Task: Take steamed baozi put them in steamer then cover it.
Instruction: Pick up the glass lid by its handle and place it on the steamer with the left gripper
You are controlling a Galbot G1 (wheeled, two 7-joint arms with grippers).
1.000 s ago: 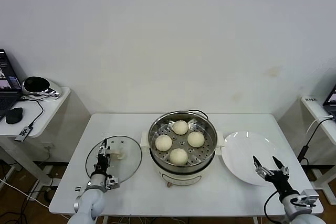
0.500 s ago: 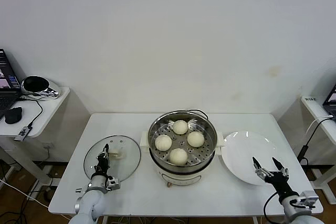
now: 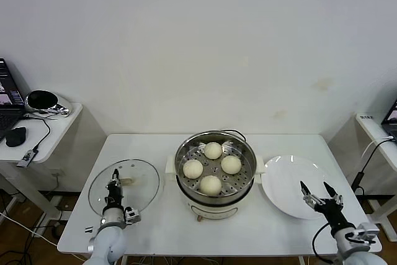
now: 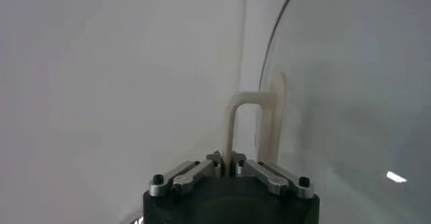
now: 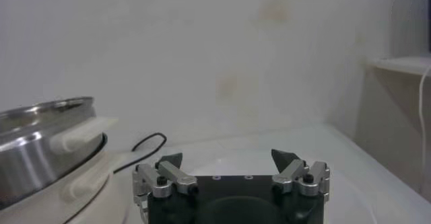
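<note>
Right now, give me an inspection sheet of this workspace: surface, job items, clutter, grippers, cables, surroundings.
Surface: white table, bare near its front edge.
Job's things: four steamed baozi sit in the uncovered steamer; glass lid is off it, at the table's left.
Clutter: white plate with nothing on it, right of the steamer.
Grippers: left gripper shut on the lid's cream handle; right gripper open over the plate's near edge, holding nothing.
Cables: black cord behind the steamer.
Surroundings: side desk with laptop, left; white wall.

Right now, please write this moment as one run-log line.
baozi: four in steamer | left gripper: shut on lid handle | right gripper: open over plate
</note>
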